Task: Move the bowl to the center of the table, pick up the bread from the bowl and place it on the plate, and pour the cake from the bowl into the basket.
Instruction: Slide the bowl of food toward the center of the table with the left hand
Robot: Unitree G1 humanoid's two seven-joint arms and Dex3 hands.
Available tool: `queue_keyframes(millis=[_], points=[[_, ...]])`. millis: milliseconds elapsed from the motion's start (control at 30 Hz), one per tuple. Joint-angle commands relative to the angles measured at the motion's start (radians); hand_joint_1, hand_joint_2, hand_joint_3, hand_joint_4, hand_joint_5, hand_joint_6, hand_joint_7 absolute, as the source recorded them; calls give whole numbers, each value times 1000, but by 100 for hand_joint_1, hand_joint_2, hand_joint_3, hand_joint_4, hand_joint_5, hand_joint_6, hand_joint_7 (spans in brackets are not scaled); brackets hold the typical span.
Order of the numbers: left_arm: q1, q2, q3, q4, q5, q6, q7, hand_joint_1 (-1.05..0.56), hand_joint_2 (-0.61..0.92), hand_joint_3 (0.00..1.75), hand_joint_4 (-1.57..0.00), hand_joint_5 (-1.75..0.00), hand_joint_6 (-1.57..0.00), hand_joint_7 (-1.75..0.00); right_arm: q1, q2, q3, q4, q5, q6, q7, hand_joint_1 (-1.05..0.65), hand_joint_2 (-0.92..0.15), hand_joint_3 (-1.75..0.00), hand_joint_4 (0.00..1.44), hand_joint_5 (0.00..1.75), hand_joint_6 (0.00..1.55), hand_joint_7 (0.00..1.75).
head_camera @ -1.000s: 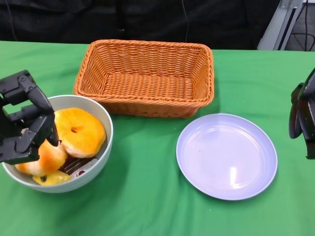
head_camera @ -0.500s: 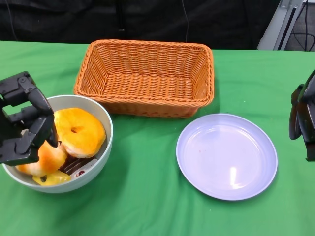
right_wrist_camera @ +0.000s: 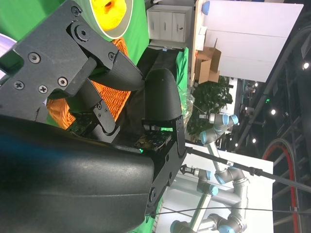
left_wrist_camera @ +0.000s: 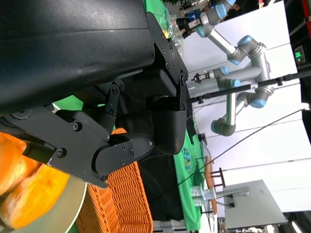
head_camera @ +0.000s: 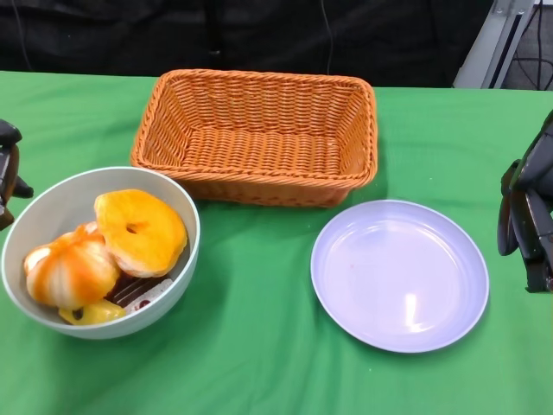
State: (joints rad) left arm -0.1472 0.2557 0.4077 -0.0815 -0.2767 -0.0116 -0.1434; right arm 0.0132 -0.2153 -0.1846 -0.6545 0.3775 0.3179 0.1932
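The grey bowl [head_camera: 166, 304] stands at the table's left. In it lie a ring-shaped golden bread [head_camera: 143, 232], a round orange-and-white bread [head_camera: 69, 270], a yellow piece [head_camera: 91, 313] and a dark wrapped cake [head_camera: 138, 292]. My left hand [head_camera: 7, 171] shows only at the picture's left edge, apart from the bowl. In the left wrist view its fingers [left_wrist_camera: 131, 148] are nearly closed and hold nothing, with bread [left_wrist_camera: 22, 194] below them. The right hand [head_camera: 525, 220] hangs at the right edge, beside the lilac plate [head_camera: 399, 275], holding nothing. The woven basket [head_camera: 259, 138] stands behind.
Green cloth covers the table, with bare cloth between bowl and plate. The basket sits close behind the bowl's far rim. Beyond the table's back edge is dark drapery, and a metal frame [head_camera: 497, 39] stands at the back right.
My left hand has pulled back to the left, from above the bowl, uncovering the round bread. The right hand has shifted slightly inward.
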Motion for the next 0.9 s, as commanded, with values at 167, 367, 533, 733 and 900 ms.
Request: queue_keyframes(millis=[167, 367, 533, 733, 900], points=[[-53, 67, 19, 135, 87, -16, 64, -28, 83, 48, -81, -110, -90, -67, -5, 7, 6, 17, -8, -16, -9, -30, -30, -145, 94, 175, 69, 166], [-60, 96, -16, 218, 97, 9, 19, -39, 92, 23, -75, -68, -88, -31, 5, 12, 7, 70, -9, -77, 19, -29, -31, -144, 94, 175, 68, 168], [-71, 101, -39, 248, 107, 106, 31, -46, 92, 25, -76, -30, -80, -6, 6, 10, 3, 128, 4, -124, 55, -28, -31, -145, 94, 175, 68, 168], [-80, 131, -65, 264, 130, 182, 18, -56, 92, 26, -60, -12, -65, -1, 3, 11, 3, 165, -1, -167, 74, -27, -30, -146, 95, 175, 68, 165], [-82, 193, -124, 271, 193, 267, -3, -65, 92, 37, -47, -4, -48, 0, 6, 10, 7, 182, -5, -200, 86, -28, -30, -145, 94, 175, 69, 164]])
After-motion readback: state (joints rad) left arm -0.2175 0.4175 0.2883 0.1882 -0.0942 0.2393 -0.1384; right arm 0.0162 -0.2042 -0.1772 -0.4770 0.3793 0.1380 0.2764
